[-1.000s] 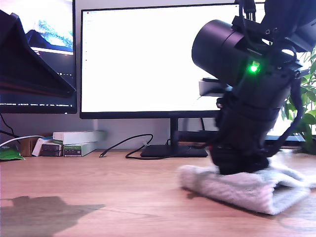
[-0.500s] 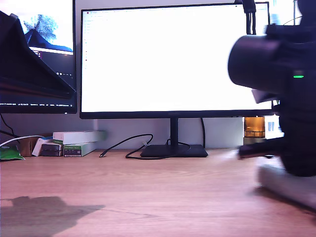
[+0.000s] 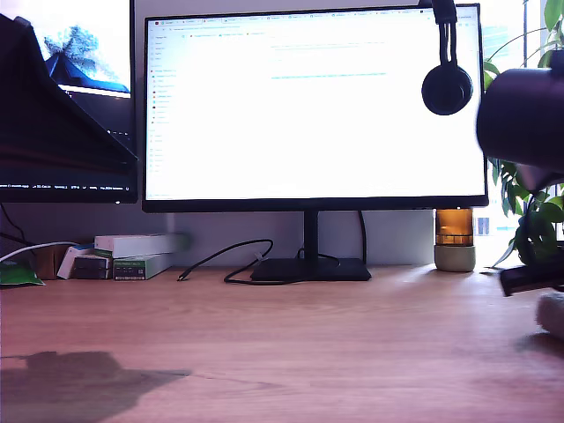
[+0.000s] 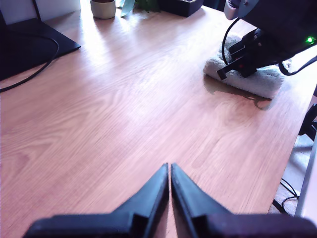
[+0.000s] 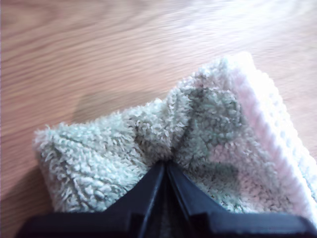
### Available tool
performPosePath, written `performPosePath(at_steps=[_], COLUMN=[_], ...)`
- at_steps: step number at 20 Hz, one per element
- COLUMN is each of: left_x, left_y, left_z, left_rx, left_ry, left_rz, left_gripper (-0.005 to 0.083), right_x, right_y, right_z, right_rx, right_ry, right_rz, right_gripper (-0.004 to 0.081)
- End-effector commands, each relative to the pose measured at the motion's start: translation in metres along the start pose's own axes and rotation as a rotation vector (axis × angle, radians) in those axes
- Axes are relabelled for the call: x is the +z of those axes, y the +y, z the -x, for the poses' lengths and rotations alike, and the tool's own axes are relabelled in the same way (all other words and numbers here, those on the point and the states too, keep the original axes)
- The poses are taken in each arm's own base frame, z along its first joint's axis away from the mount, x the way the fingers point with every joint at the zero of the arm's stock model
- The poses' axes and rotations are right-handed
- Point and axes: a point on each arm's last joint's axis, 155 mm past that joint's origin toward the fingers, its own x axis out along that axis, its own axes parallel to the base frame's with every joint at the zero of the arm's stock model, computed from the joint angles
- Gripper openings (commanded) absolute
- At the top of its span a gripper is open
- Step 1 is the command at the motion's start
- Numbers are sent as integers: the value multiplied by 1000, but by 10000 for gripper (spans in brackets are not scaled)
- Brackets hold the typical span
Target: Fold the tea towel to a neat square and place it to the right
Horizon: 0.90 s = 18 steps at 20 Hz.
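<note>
We have dragged the tea towel (image 5: pixel 198 144) to the exterior view's right edge; our second gripper (image 5: pixel 166 166) pinches it, our first gripper (image 4: pixel 170 168) is closed on nothing.

No text can be read anywhere. Faint lines of writing are shown on the large white-lit black-framed monitor (image 3: pixel 313 106), too small to make out. Labels on the small stacked white and green boxes (image 3: pixel 132 256) are blurred.

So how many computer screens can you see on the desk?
2. A big bright screen stands in the middle of the exterior view; a second screen is at that view's left edge, partly hidden by a dark shape.
</note>
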Motion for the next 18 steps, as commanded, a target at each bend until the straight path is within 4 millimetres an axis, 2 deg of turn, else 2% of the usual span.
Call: performPosePath(at_steps=[1,6,11,15,18], left_x=[-5,-3,0,4,9], left_y=[-1,-1,-1,-1,-1], left_z=[-1,-1,-1,-1,2], left_rx=[-4,-4,-4,-4,-2], left_ry=[5,-2,-16,-30,-51], left_rz=[0,-3,-8,-13,-16], left_gripper=[-16,-16,-16,-16,-16], right_x=[-59,-40,0,26,48], right_y=[-30,-14,3,8,21], right_z=[-14,1,33,54,78], right_rx=[-83,11,140,215,312], right_ry=[154,88,-52,-155,-256], right_rz=[121,85,30,27,-16], right_gripper=[-13,-13,-13,-13,-13])
